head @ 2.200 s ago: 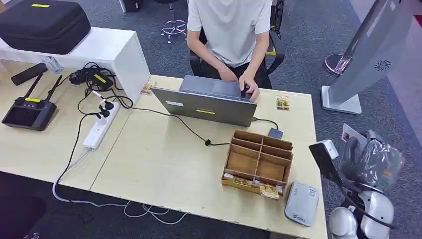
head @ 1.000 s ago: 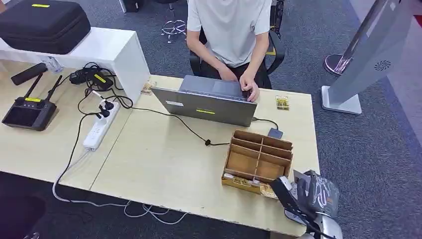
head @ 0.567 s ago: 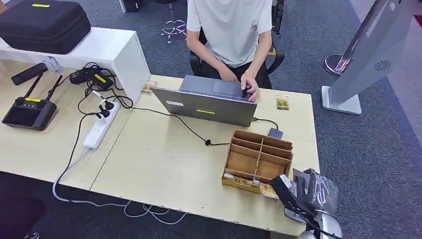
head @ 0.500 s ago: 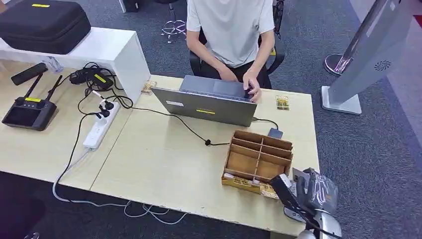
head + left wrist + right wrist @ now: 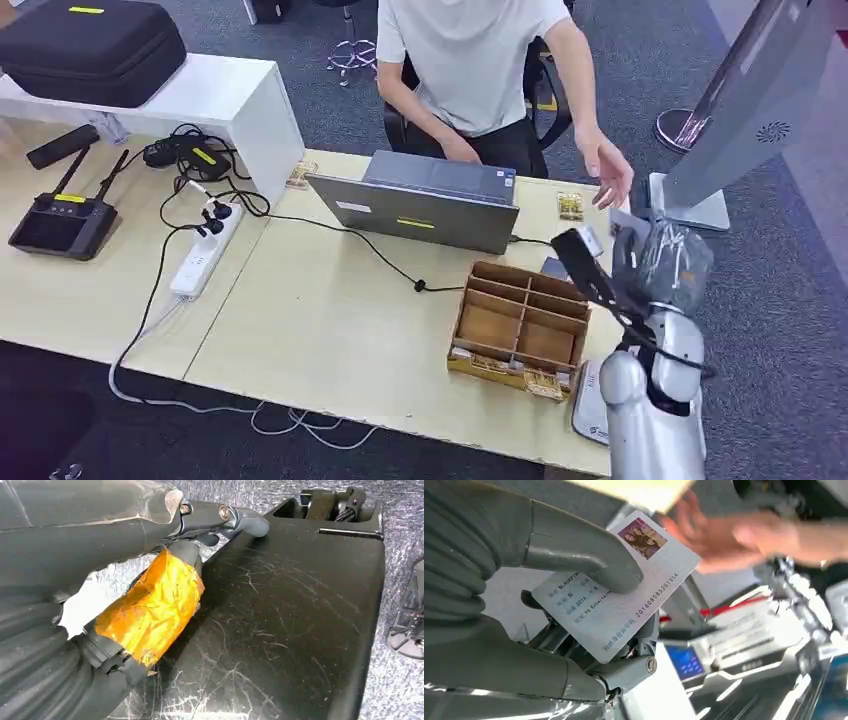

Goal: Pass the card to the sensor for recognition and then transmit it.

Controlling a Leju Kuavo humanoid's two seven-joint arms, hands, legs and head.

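We saw the pale wooden worktop carrying a cardboard divided organiser and a grey laptop. Above its far right corner the right hand pinched a flat white card, printed "BLACKPINK" and "201608085201314", thumb pressed on its face, near a person's outstretched hand. The left hand, wrapped in orange tape, hung with its fingers curled in on nothing.

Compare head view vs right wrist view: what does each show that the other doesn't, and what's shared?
Head view alone: the table, laptop, cardboard organizer and grey sensor at the near edge.
Right wrist view alone: the card's printed face with photo and number, pinned under the thumb.
Shared: the right robot hand raised with the card, and the person's open hand reaching toward it.
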